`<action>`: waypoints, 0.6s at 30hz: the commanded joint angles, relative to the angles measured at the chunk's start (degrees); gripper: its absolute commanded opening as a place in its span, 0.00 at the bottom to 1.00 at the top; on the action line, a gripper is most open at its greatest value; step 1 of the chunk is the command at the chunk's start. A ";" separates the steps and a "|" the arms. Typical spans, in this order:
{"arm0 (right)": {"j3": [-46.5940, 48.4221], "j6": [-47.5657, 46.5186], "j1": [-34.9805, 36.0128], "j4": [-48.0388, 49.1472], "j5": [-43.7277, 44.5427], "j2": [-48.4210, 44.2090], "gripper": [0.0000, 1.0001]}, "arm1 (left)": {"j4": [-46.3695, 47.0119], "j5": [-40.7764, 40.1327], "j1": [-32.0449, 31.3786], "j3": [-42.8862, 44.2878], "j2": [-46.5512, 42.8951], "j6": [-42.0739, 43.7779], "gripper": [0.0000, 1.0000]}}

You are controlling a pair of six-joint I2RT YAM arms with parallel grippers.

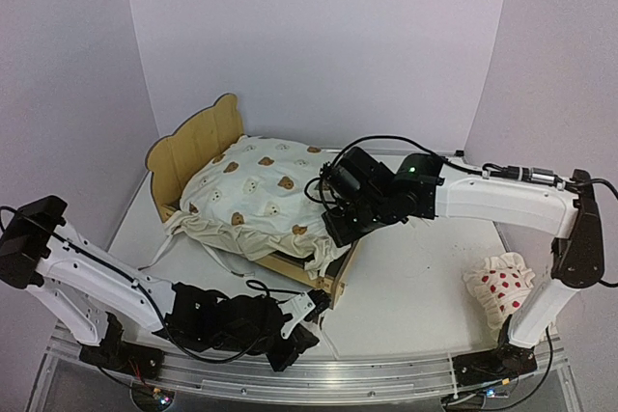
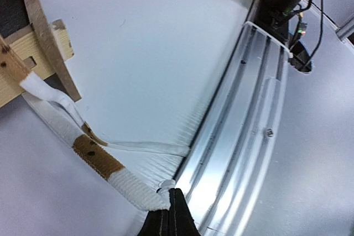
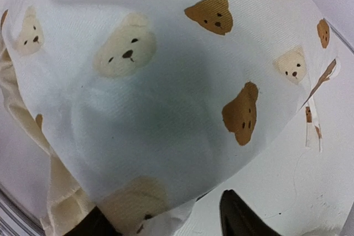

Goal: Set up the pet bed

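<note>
Plainly, the pet bed point(image 1: 196, 150) is set toward the back left of the white tabletop point(image 1: 415, 277). It is made of light, smooth plywood, its headboard is cut with two rounded ears, and it is framed by low side rails. In the left wrist view its raw layered edges can be seen at one corner point(image 2: 40, 42).

It is filled and overhung by a puffy cream cushion point(image 1: 259, 195), printed with tan and pale bear faces on finely ribbed cloth with ruffled edging. A ribbed white tie point(image 2: 130, 185) with a brown patch is stretched from that corner across the tabletop, and its end is pinched by the left gripper point(image 2: 169, 207), whose fingers are pressed together beside the grooved aluminium rail point(image 2: 249, 136).

The right gripper point(image 1: 338, 226) is held over the cushion's foot end with its dark fingertips point(image 3: 239, 216) spread apart, the cloth edge drooping between them. A small white red-dotted pillow point(image 1: 498, 287) is seen well apart, at the right.
</note>
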 commanded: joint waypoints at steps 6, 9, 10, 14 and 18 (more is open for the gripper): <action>-5.98 5.62 0.11 0.28 1.60 -12.39 0.81 | -17.22 6.54 -4.34 9.90 -10.91 0.17 0.00; -9.51 9.12 0.09 0.23 -0.66 -14.59 0.80 | -19.15 7.16 -4.57 12.16 -14.46 1.32 0.00; -10.38 9.90 0.10 0.23 -1.94 -15.01 0.79 | -19.65 7.08 -4.58 12.91 -15.55 1.95 0.00; -11.90 12.65 0.12 0.31 -8.38 -14.62 0.76 | -22.84 4.41 -4.61 17.27 -17.70 4.84 0.00; -12.83 13.70 0.09 0.36 -11.23 -14.01 0.74 | -26.30 0.31 -4.61 19.88 -17.14 5.56 0.00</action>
